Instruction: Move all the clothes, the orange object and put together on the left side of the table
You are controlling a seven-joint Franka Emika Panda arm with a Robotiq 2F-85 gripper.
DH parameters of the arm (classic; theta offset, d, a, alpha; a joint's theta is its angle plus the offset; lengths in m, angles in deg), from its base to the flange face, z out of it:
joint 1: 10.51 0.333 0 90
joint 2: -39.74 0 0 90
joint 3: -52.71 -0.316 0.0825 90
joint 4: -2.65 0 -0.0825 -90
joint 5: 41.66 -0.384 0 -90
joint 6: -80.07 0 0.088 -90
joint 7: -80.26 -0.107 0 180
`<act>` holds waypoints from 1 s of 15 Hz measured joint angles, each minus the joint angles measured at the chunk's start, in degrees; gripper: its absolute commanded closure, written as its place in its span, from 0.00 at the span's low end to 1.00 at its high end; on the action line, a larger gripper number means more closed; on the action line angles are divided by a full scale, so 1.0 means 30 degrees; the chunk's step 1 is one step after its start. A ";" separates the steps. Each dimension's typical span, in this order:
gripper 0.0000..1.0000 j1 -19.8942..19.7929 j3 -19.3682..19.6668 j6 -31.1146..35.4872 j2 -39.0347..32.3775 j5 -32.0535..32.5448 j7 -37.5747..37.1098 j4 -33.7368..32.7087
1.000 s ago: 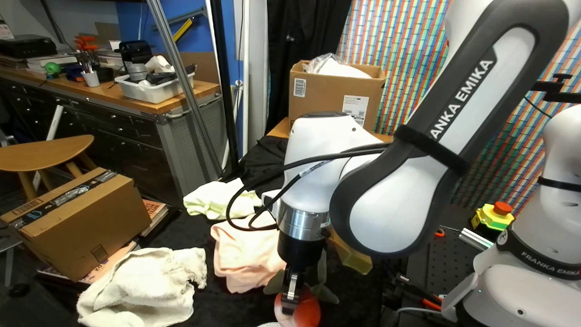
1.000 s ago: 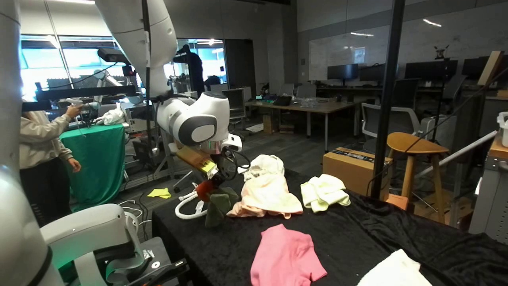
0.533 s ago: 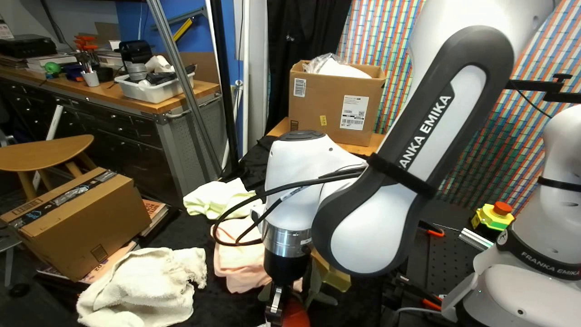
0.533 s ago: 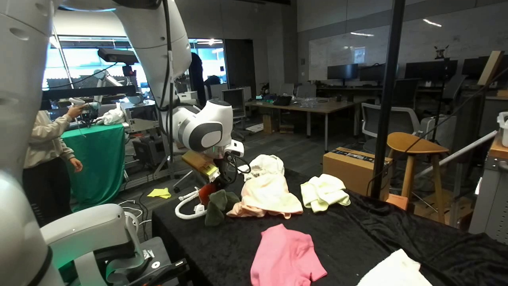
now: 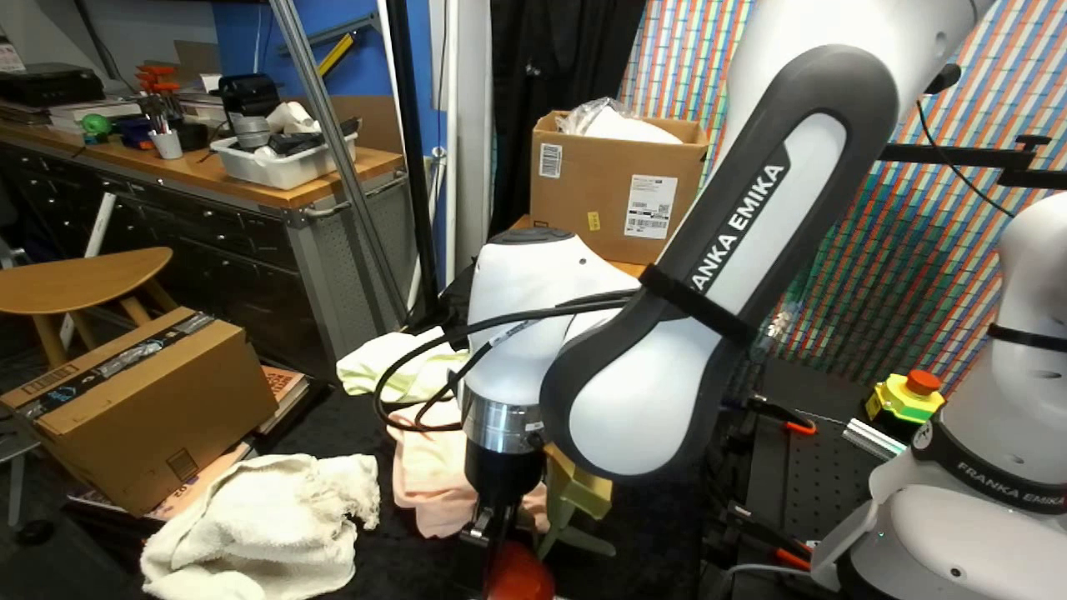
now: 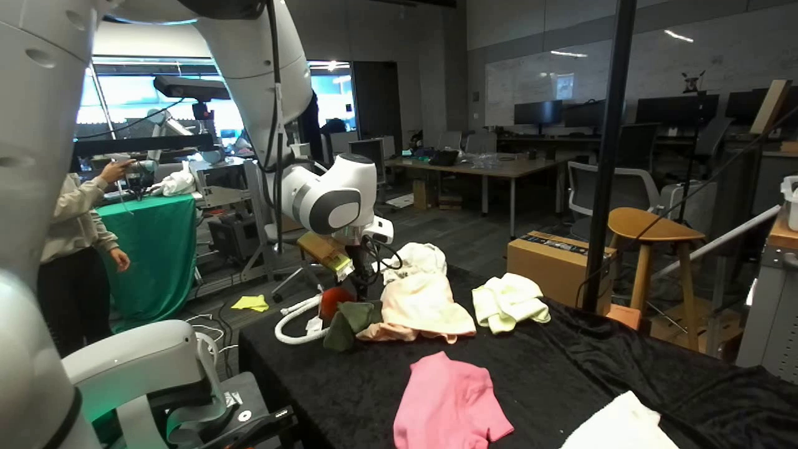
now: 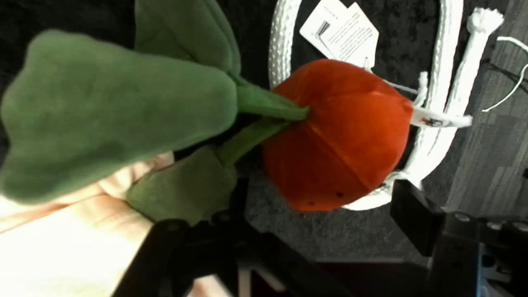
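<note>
The orange object, a red-orange plush ball with green leaves, lies on the black table. My gripper stands wide open over its edge, with a gap visible beside both fingers. In the exterior views the ball sits close by the gripper. Among the clothes, a peach garment lies beside the leaves. A cream towel, a pale green cloth, a pink shirt and a white cloth are spread apart.
A cardboard box stands beyond the cream towel. A steel and black post rises past the table's edge. The robot base and an emergency stop button stand at one side. Black cloth covers the table.
My gripper has opened. The arm has moved left in one exterior view and right in another, and the orange plush has shifted slightly the same way. The clothes have stayed put.
</note>
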 measured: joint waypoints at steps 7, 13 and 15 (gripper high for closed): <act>0.00 -0.0752 0.1028 -0.0039 0.0810 0.0075 -0.0203 0.0008; 0.00 -0.2013 0.2016 -0.0279 0.3075 0.0084 -0.0208 0.0984; 0.00 -0.2402 0.2616 -0.0279 0.3829 0.0303 -0.0208 0.1547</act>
